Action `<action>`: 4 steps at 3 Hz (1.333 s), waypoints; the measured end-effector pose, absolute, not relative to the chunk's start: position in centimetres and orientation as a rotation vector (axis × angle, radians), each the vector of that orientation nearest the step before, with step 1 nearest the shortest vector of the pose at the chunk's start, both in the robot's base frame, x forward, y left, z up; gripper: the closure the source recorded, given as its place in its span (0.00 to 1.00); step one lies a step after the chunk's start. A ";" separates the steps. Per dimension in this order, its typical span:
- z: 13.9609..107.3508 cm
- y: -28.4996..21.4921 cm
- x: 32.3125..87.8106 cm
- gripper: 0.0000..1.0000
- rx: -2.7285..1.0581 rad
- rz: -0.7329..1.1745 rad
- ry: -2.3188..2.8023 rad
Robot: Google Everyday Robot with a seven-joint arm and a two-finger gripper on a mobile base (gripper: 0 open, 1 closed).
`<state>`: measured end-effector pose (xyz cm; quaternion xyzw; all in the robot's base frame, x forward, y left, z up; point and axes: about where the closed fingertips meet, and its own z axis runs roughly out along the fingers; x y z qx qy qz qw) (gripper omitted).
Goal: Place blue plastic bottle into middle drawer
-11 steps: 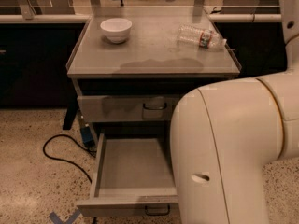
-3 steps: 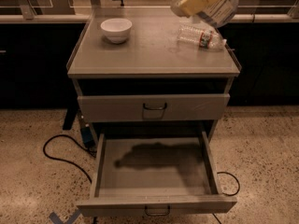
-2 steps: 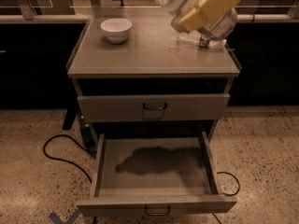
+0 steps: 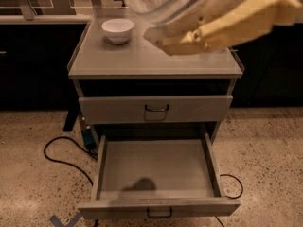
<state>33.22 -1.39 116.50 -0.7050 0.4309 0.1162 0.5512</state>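
While the gripper (image 4: pixel 176 33) pinches the bottle (image 4: pixel 161 3) at the top of the view, the drawer (image 4: pixel 161 167) stands pulled out at the foot of the cabinet (image 4: pixel 142 60).
Its flat grey metal tray shows only a dark shadow near the low front panel, which carries a small dark wire handle. The bottle is clear plastic, blurred and close to the camera, well above the drawer and outside it; the cream, wedge-shaped fingers (image 4: pixel 189 36) press against its side across the cabinet top's right rear. A round white bowl (image 4: pixel 117 30) sits on the smooth grey top at the left rear. The taller-faced upper drawer (image 4: pixel 189 109) is closed. A black cable (image 4: pixel 60 161) loops over the speckled floor (image 4: pixel 33 174).
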 end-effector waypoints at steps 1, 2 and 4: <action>117.8 -1.2 30.0 1.00 -1.600 0.185 0.973; 118.0 -0.9 29.6 1.00 -1.603 0.181 0.963; 109.1 -3.6 32.6 1.00 -1.589 0.132 1.054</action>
